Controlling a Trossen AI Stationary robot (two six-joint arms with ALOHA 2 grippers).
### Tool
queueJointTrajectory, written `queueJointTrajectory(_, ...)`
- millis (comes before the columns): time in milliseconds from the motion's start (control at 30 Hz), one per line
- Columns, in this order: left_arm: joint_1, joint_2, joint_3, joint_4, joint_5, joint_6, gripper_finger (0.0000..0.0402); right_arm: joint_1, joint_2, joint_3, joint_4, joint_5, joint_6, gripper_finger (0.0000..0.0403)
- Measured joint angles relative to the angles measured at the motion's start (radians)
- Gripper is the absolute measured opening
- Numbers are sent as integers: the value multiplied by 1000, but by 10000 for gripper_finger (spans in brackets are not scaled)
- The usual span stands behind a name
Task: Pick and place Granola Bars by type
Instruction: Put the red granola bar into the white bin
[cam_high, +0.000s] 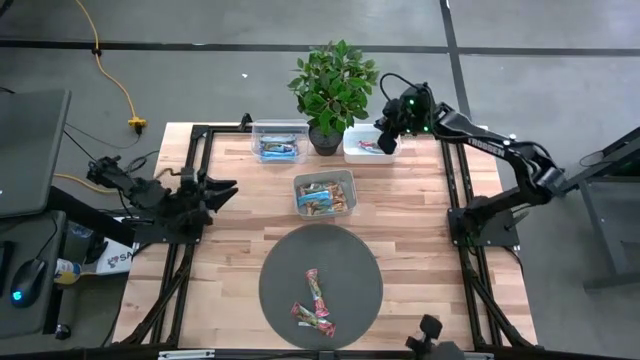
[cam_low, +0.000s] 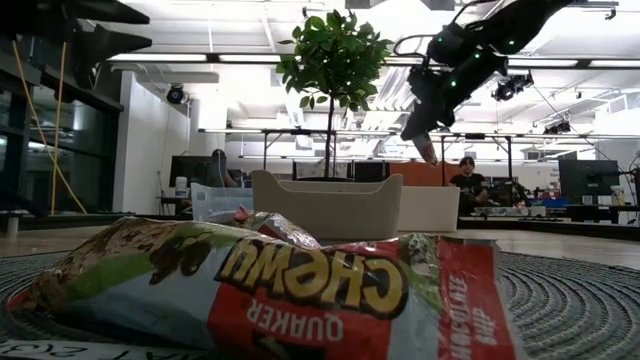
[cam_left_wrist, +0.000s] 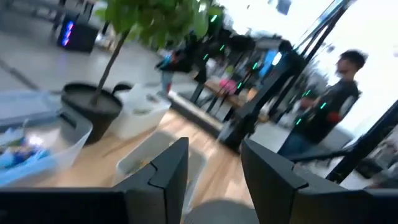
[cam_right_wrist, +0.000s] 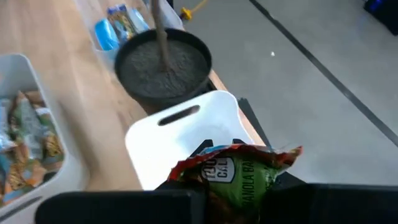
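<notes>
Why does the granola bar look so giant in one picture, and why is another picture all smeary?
In the low view, a red granola bar lies right up against the camera, so it fills much of the lower frame and hides part of the table. The left wrist view is smeared: the plant pot, the bins and a person beyond are soft. The high view is sharp and evenly lit. In the right wrist view, the held bar looks fairly clear.

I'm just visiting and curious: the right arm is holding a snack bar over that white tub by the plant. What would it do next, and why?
Probably lower a little and let go. The right gripper is shut on a red-and-green wrapped granola bar directly above the white plastic bin, which already seems to hold a reddish bar in the high view, so this looks like its spot.
</notes>
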Motion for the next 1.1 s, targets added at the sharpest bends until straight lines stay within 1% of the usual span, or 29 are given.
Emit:
queueJointTrajectory(133,0,-118,-94,137,23,124,144,-17,76,101,-79,2,-28,41)
queueJointTrajectory(200,1,-111,-124,217,21,173,144,-18,120,171,-141,2,-47,45)
queueJointTrajectory(300,2,-109,-168,320,74,224,144,-17,196,293,-268,0,-97,47)
queueJointTrajectory(400,2,-112,-227,441,91,261,144,-10,281,420,-425,6,-154,44)
queueJointTrajectory(433,3,-110,-246,492,110,285,144,-9,310,460,-478,8,-174,43)
queueJointTrajectory(500,2,-111,-280,593,139,327,144,-8,354,519,-572,17,-208,40)
queueJointTrajectory(567,2,-111,-301,647,133,346,144,-8,387,554,-633,22,-241,39)
queueJointTrajectory(600,2,-112,-298,626,122,348,144,-8,400,560,-650,25,-249,38)
queueJointTrajectory(767,2,-111,-300,628,116,366,144,-8,434,556,-700,72,-288,39)
queueJointTrajectory(967,2,-111,-301,604,105,375,144,-8,460,556,-702,83,-291,41)
queueJointTrajectory(1100,2,-111,-302,591,79,374,144,-8,460,556,-699,95,-291,44)
